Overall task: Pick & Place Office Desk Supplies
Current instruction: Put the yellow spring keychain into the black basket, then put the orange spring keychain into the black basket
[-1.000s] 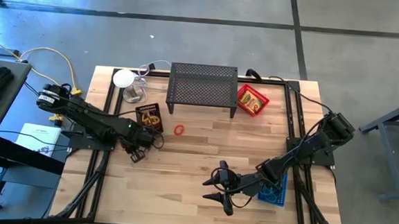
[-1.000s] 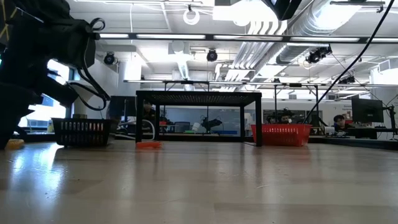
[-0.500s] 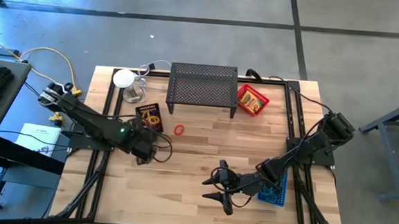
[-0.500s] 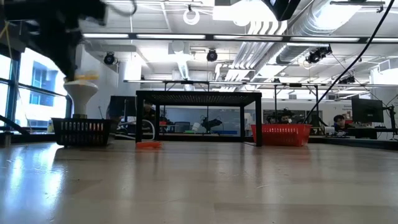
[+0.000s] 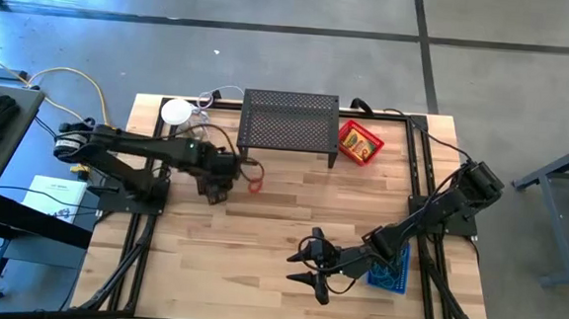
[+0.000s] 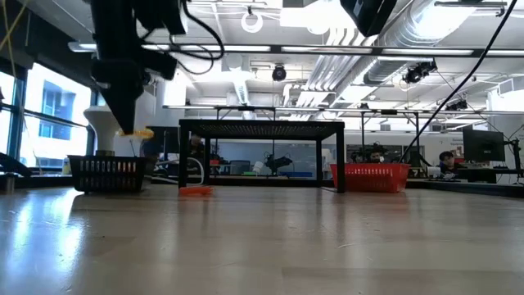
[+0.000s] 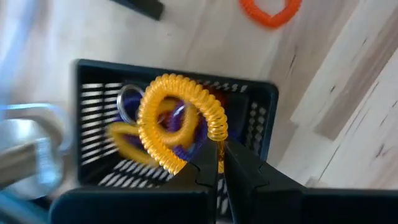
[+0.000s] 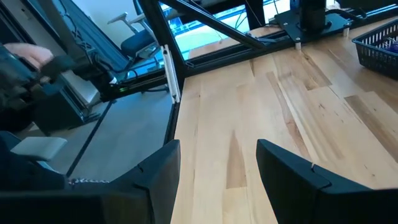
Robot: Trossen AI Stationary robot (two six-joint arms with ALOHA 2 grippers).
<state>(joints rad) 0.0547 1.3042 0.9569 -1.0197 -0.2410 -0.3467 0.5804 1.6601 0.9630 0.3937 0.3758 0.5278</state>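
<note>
You can see a yellow coil ring [image 7: 180, 121] pinched in the dark left claw [image 7: 219, 163], over a black mesh tray [image 7: 261, 121] with purple and yellow rings inside. An orange ring [image 7: 270, 10] lies on the pale wood counter [image 5: 269, 248]. Farther off are a red tray [image 5: 361, 141] and a blue tray [image 5: 390, 273].

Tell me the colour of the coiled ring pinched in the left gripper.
Yellow coiled ring; clearest in the left wrist view.

The table [image 5: 259, 247] is pale, smooth wooden planks. The yellow ring [image 7: 180, 121] is glossy coiled plastic. The black tray [image 7: 261, 118] is matt mesh; the stand [image 5: 289, 120] is perforated dark metal.
</note>
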